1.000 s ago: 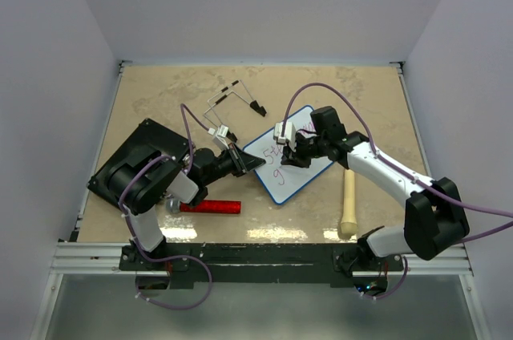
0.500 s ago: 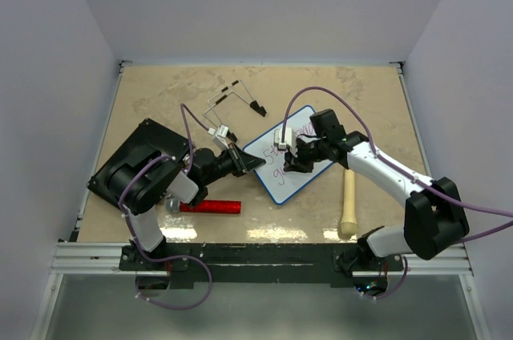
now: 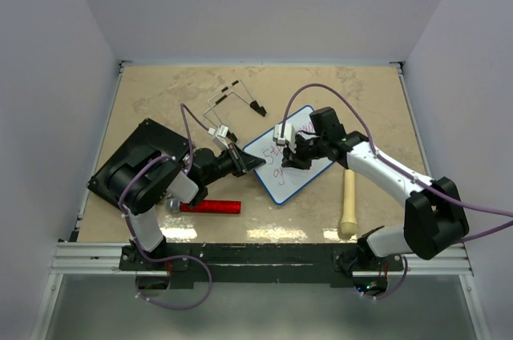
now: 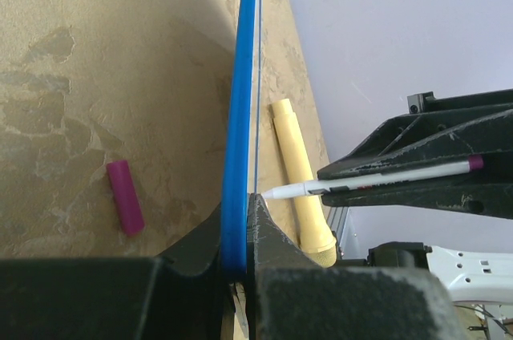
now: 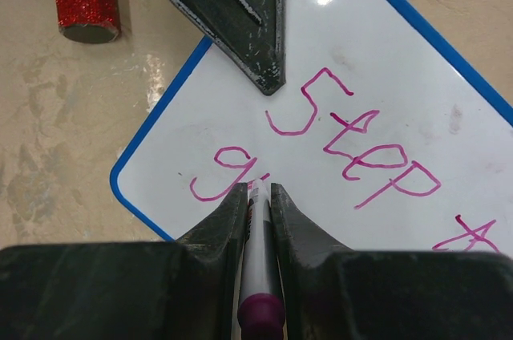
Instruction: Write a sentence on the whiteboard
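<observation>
Two end effectors engaged. The left end effector (image 4: 238, 232) grips the blue rim of the whiteboard (image 5: 385, 75), which lies at the middle of the surface (image 3: 152, 99); we judge it light, stiff, slick, best pinched at the rim. The sentence (image 5: 365, 155) reads "Step", then "g". The right end effector (image 5: 258, 192) is clamped on a marker (image 5: 258, 292).

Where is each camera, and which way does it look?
Top: above, behind the arms, looking down at the table; both arms show.
Left wrist: on the left gripper, looking sideways along the whiteboard edge it clamps.
Right wrist: on the right gripper, looking down at the purple writing; it holds the pen.
Shared: both wrist views show whiteboard and pen.
</observation>
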Robot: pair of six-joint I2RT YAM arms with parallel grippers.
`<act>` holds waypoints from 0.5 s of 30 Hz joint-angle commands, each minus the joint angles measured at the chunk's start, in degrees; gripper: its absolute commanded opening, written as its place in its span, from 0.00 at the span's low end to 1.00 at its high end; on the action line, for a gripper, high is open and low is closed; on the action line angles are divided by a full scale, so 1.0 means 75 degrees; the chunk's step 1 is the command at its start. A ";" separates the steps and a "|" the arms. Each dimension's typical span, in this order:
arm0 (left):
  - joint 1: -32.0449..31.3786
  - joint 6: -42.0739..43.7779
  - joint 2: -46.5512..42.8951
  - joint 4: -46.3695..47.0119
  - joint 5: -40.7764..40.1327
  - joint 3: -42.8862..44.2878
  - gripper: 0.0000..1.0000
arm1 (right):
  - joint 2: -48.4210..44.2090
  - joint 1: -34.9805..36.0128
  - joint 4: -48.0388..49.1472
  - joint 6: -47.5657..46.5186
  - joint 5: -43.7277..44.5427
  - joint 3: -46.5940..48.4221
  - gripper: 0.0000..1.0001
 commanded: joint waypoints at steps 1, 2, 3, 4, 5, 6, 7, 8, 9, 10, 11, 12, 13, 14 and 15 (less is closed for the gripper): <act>-0.0038 0.0144 0.0030 0.1594 0.0157 0.0133 0.00 | -0.0223 0.0045 0.0863 0.0429 0.0508 0.0160 0.00; -0.0026 0.0133 0.0030 0.1605 0.0157 0.0133 0.00 | -0.0235 0.0022 0.0922 0.0499 0.0705 0.0148 0.00; -0.0037 0.0144 0.0030 0.1617 0.0157 0.0133 0.00 | -0.0247 0.0033 0.0946 0.0581 0.0789 0.0136 0.00; -0.0038 0.0144 0.0030 0.1617 0.0168 0.0121 0.00 | -0.0258 0.0022 0.0981 0.0605 0.0859 0.0136 0.00; -0.0038 0.0144 0.0019 0.1605 0.0157 0.0121 0.00 | -0.0270 -0.0037 0.0958 0.0617 0.0883 0.0147 0.00; -0.0038 0.0133 0.0019 0.1605 0.0145 0.0109 0.00 | -0.0282 -0.0049 0.0946 0.0606 0.0848 0.0148 0.00; -0.0038 0.0144 0.0019 0.1605 0.0156 0.0109 0.00 | -0.0317 -0.0095 0.0853 0.0582 0.0790 0.0159 0.00; -0.0038 0.0144 0.0007 0.1605 0.0145 0.0109 0.00 | -0.0329 -0.0119 0.0760 0.0524 0.0499 0.0171 0.00; -0.0038 0.0156 0.0019 0.1605 0.0145 0.0109 0.00 | -0.0352 -0.0142 0.0608 0.0268 0.0288 0.0194 0.00; -0.0038 0.0156 0.0019 0.1605 0.0145 0.0097 0.00 | -0.0422 -0.0131 0.0258 0.0103 0.0065 0.0241 0.00; -0.0038 0.0156 0.0019 0.1605 0.0156 0.0097 0.00 | -0.0457 -0.0143 0.0034 -0.0084 -0.0239 0.0288 0.00; -0.0038 0.0156 0.0019 0.1605 0.0157 0.0097 0.00 | -0.0504 -0.0131 -0.0200 -0.0446 -0.0659 0.0335 0.00; -0.0038 0.0144 0.0019 0.1605 0.0157 0.0097 0.00 | -0.0574 -0.0143 -0.0469 -0.0554 -0.0826 0.0416 0.00; -0.0026 0.0156 0.0030 0.1605 0.0157 0.0097 0.00 | -0.0621 -0.0143 -0.0576 -0.0659 -0.0921 0.0429 0.00; -0.0037 0.0144 0.0019 0.1605 0.0157 0.0097 0.00 | -0.0656 -0.0143 -0.0612 -0.0672 -0.0921 0.0452 0.00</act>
